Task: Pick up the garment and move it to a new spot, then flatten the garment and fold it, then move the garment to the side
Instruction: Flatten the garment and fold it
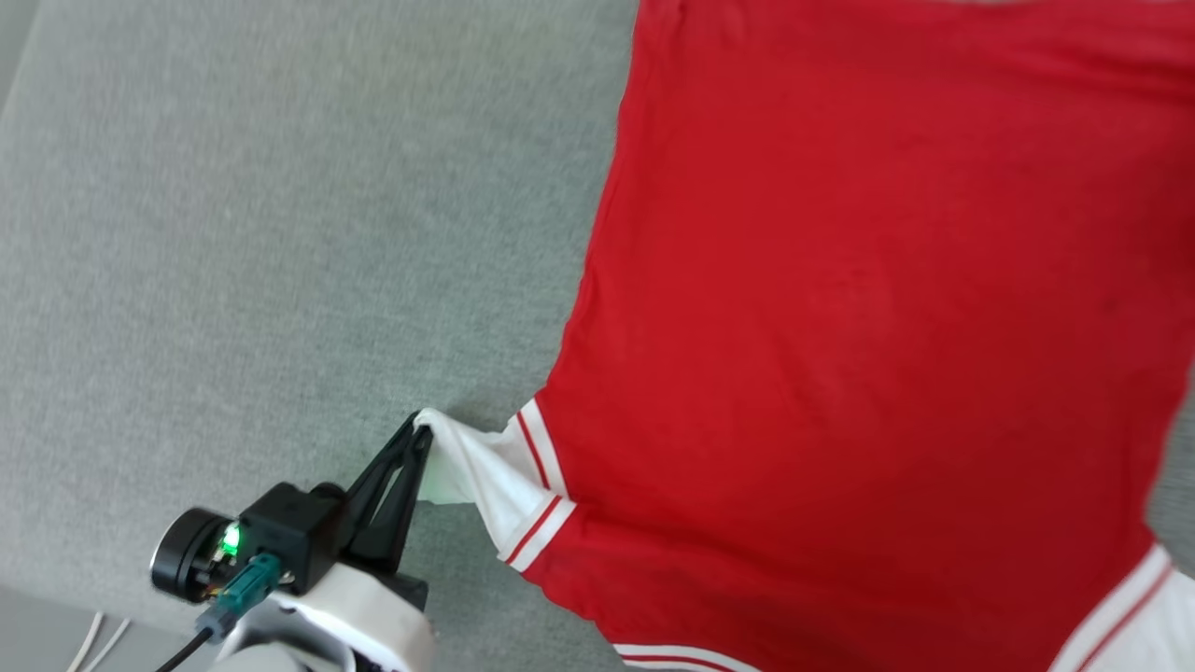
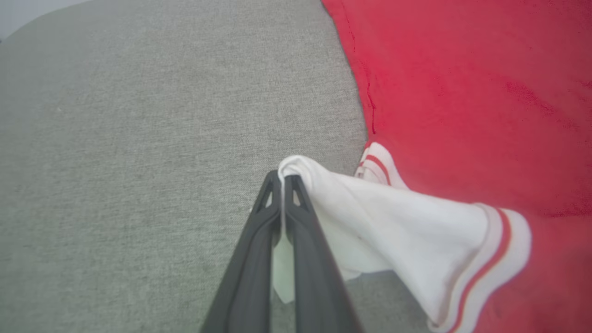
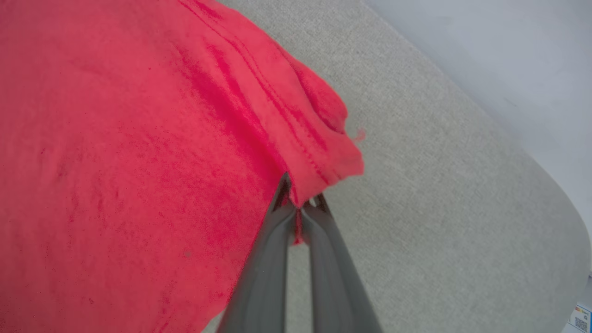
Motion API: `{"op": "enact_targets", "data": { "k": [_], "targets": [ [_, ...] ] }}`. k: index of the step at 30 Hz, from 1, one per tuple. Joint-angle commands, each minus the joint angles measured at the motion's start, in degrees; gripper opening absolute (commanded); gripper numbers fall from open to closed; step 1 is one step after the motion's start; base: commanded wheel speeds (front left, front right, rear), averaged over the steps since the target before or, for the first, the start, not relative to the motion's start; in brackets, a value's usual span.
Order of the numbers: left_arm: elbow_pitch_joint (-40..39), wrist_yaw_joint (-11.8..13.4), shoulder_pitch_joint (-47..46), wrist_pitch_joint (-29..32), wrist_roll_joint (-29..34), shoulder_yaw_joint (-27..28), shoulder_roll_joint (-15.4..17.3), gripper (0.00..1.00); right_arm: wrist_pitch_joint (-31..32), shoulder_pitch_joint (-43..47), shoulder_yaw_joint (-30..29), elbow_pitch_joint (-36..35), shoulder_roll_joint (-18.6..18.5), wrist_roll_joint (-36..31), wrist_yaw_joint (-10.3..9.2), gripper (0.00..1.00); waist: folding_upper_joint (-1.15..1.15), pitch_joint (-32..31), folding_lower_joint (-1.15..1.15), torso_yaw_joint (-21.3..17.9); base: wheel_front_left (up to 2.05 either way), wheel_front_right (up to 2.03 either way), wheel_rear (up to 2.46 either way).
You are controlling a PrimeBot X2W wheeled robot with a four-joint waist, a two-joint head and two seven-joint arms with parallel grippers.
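Note:
The garment (image 1: 859,308) lies spread on the grey surface with its plain red side up, and covers the right half of the head view. Its white sleeve (image 1: 476,471) with red-and-white trim is pulled out to the left. My left gripper (image 1: 422,431) is shut on the tip of that sleeve. In the left wrist view the gripper (image 2: 282,178) pinches the bunched white cloth (image 2: 384,217). My right gripper (image 3: 298,194) is shut on a red hemmed corner (image 3: 323,152) of the garment (image 3: 129,162), near the surface's rounded edge.
The grey fabric surface (image 1: 280,233) stretches bare to the left of the garment. Its edge runs along the lower left, with thin pale cables (image 1: 93,644) on the floor beyond. In the right wrist view the surface (image 3: 439,194) ends at a curved edge against a pale floor.

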Motion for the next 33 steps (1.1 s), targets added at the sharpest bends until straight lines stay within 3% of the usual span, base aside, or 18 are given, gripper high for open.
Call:
{"op": "enact_targets", "data": {
  "k": [1, 7, 12, 17, 20, 25, 30, 31, 32, 33],
  "targets": [
    [-0.2, 0.6, 1.0, 0.1, -0.4, 0.3, 0.5, 0.0, -0.7, 1.7, 0.5, -1.0, -1.2, 1.2, -0.04, 0.0, 0.0, -3.8, 0.0, -2.6, 0.0, 0.0, 0.0],
    [-1.3, 2.6, 4.4, 0.1, -2.0, 1.1, 2.3, 0.0, -4.3, 9.8, 1.2, -8.3, -8.9, 6.3, -0.04, 0.0, 0.0, -8.9, 0.0, -6.0, 0.0, 0.0, 0.0],
    [-2.1, 4.0, 7.4, 0.1, -3.3, 2.0, 3.8, 0.0, -8.1, 22.1, -0.5, -12.1, -14.8, 9.7, -0.04, 0.0, 0.0, -11.9, 0.0, -8.9, 0.0, 0.0, 0.0],
    [-2.9, 4.7, 9.8, 0.1, -3.9, 2.8, 4.8, 0.0, -12.4, 37.2, -3.1, -11.7, -17.6, 12.2, -0.04, 0.0, 0.0, -13.6, 0.0, -11.6, 0.0, 0.0, 0.0],
    [-3.1, 4.6, 10.6, 0.1, -4.0, 3.2, 5.2, 0.0, -15.5, 46.7, -5.1, -10.1, -17.1, 13.8, -0.04, 0.0, 0.0, -14.0, 0.0, -12.6, 0.0, 0.0, 0.0],
    [-3.2, 4.2, 11.0, 0.0, -3.8, 3.7, 5.2, 0.0, -20.4, 60.8, -7.7, -7.5, -13.3, 14.9, -0.04, 0.0, 0.0, -13.9, 0.0, -13.3, 0.0, 0.0, 0.0],
    [-2.7, 3.5, 11.2, 0.0, -3.6, 3.7, 4.9, 0.0, -23.1, 67.1, -9.8, -6.5, -8.6, 13.6, -0.04, 0.0, 0.0, -13.8, 0.0, -13.7, 0.0, 0.0, 0.0],
    [-2.6, 3.6, 11.3, 0.0, -3.6, 3.8, 4.9, 0.0, -23.4, 67.3, -10.5, -6.5, -8.1, 13.3, -0.04, 0.08, 0.0, -13.8, 0.0, -13.8, 0.0, 0.0, 0.0],
    [-2.6, 3.5, 11.4, 0.0, -3.6, 3.8, 4.9, 0.0, -23.9, 67.2, -11.5, -6.7, -7.7, 12.8, -0.04, 0.49, 0.0, -13.8, 0.0, -13.9, 0.0, 0.0, 0.0],
    [-2.5, 3.4, 11.5, 0.0, -3.6, 3.8, 4.8, 0.0, -24.1, 66.9, -12.5, -7.0, -7.6, 12.7, -0.04, 1.0, 0.0, -13.9, 0.0, -14.0, 0.0, 0.0, 0.0]
  ]
}}
